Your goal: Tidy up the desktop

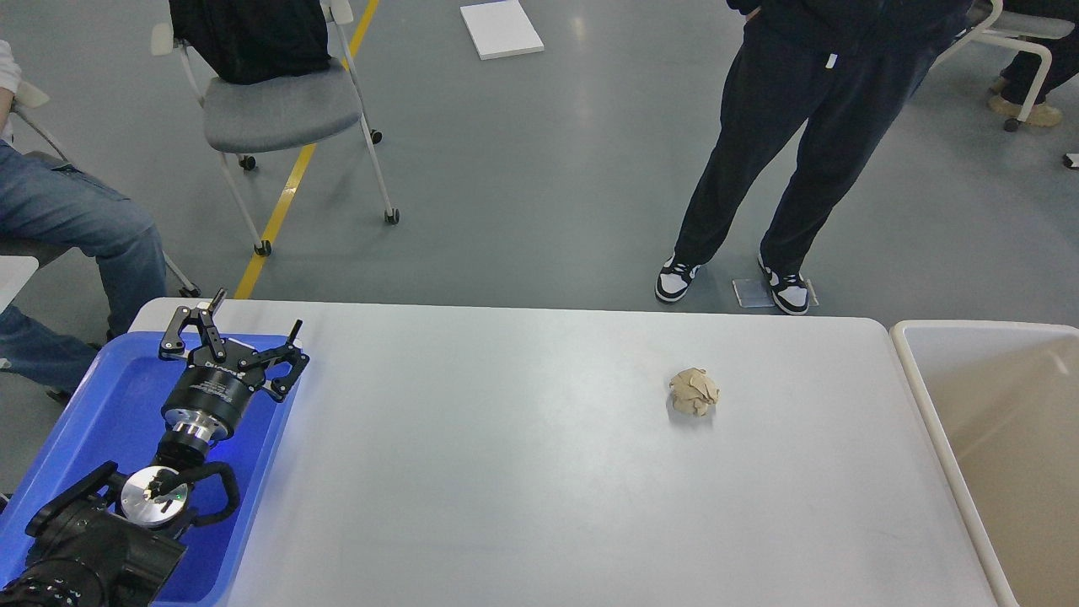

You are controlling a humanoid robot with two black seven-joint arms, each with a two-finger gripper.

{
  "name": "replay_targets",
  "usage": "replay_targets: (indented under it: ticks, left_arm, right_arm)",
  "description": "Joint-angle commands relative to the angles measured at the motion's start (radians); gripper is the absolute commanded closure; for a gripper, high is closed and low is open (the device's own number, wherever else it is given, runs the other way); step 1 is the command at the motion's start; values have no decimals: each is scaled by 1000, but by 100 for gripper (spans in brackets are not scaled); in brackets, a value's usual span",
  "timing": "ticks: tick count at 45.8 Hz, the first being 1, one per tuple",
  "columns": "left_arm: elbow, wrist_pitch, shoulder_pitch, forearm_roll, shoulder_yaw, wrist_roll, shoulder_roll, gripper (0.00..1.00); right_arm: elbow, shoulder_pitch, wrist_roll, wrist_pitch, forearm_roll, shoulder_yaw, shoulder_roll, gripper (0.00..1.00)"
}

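Note:
The desktop is a wide white-grey tabletop with rounded corners filling the lower part of the head view. A crumpled beige paper ball lies on it right of the middle. My left gripper is open and empty, its fingers spread, hovering over the far end of the blue tray at the table's left edge, far left of the paper ball. My right arm and gripper are out of view.
A beige rimmed bin stands against the table's right edge. Beyond the far edge a person in dark clothes stands; a grey chair and a seated person in jeans are at far left.

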Motion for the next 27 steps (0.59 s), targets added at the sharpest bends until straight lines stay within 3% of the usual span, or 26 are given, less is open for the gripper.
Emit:
replay_targets:
  ticks: [1,20,27]
  left_arm:
    - [0,0,0,0,0,0,0,0]
    - [0,0,0,0,0,0,0,0]
    - [0,0,0,0,0,0,1,0]
  right_arm:
    - [6,82,1,25,-9,-1,-50,0]
    - [24,314,0,324,-12,1,-184,0]
    - [96,389,1,460,-17,-10,-256,0]
